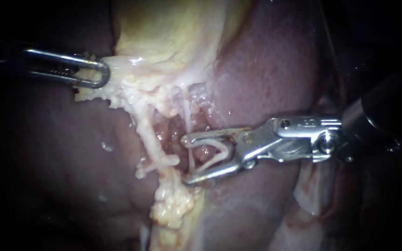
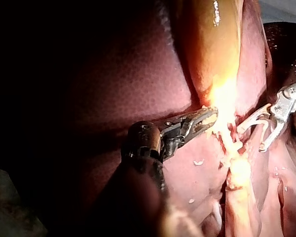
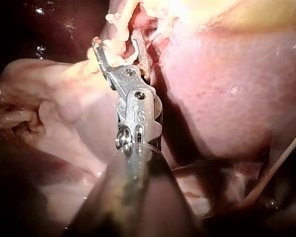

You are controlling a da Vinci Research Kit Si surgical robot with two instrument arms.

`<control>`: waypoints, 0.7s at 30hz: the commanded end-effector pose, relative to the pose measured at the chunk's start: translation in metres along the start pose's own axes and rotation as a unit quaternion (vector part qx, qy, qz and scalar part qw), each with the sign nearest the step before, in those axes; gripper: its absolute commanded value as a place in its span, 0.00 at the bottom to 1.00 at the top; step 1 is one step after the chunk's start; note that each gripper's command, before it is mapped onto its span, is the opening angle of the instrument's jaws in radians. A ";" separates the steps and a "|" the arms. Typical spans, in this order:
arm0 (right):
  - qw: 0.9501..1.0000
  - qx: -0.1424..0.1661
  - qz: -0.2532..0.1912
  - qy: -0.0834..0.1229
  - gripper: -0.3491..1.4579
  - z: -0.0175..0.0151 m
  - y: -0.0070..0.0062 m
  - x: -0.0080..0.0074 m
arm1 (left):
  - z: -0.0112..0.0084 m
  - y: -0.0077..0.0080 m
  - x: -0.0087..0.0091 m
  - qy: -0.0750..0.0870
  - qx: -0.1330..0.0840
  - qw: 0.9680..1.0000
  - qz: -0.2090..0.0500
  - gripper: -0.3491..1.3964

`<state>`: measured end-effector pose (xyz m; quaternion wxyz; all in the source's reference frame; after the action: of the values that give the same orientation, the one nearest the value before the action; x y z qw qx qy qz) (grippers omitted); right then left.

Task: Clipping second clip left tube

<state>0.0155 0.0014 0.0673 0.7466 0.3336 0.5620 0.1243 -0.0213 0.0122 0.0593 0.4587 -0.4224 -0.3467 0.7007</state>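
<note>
Tissue [image 1: 113, 69] beneath the gallbladder [image 1: 164, 28] is pinched in the jaws of the left instrument [image 1: 102, 73]. An open white clip [image 1: 216, 159] is held between the jaws of the level right instrument [image 1: 186, 159], astride a thin tube [image 1: 188, 116].

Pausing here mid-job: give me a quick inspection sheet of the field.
Surface: liver, wet and bare.
Job's things: open clip sits in the jaws of the right instrument; a thin tube runs down between their tips. A white bar crosses the fatty strand beside them. It may be a clip, but I cannot tell.
Clutter: fat lumps below the jaws.
Instruments: left instrument is shut on the lower edge of the gallbladder; the right instrument's jaws stand wide apart, holding the clip.
Cables: nothing seen.
Surroundings: dark, nothing seen.
</note>
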 end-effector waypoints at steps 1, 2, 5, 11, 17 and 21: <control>1.000 0.000 0.005 -0.001 0.47 0.0001 0.0002 -0.0004 | 0.0000 0.0000 0.0000 0.000 0.000 1.000 0.000 0.00; 1.000 0.001 0.005 -0.002 0.47 0.0001 0.0004 -0.0006 | 0.0000 0.0000 0.0000 0.000 0.000 1.000 0.000 0.00; 1.000 0.002 0.009 -0.003 0.47 0.0001 0.0010 -0.0014 | 0.0000 0.0000 0.0000 0.000 0.000 1.000 0.000 0.00; 1.000 0.018 0.011 -0.006 0.46 0.0004 0.0020 -0.0024 | 0.0001 0.0001 0.0000 0.000 0.000 1.000 0.000 0.00; 0.999 0.038 0.009 -0.012 0.46 0.0017 0.0030 -0.0034 | 0.0002 0.0001 -0.0001 -0.001 -0.001 1.000 0.000 0.00; 0.999 0.049 0.003 -0.011 0.46 0.0025 0.0033 -0.0039 | 0.0002 0.0001 -0.0001 -0.001 0.000 1.000 0.000 0.00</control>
<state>0.0174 0.0007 0.0728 0.7326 0.3744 0.5606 0.0941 -0.0215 0.0120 0.0594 0.4583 -0.4224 -0.3469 0.7009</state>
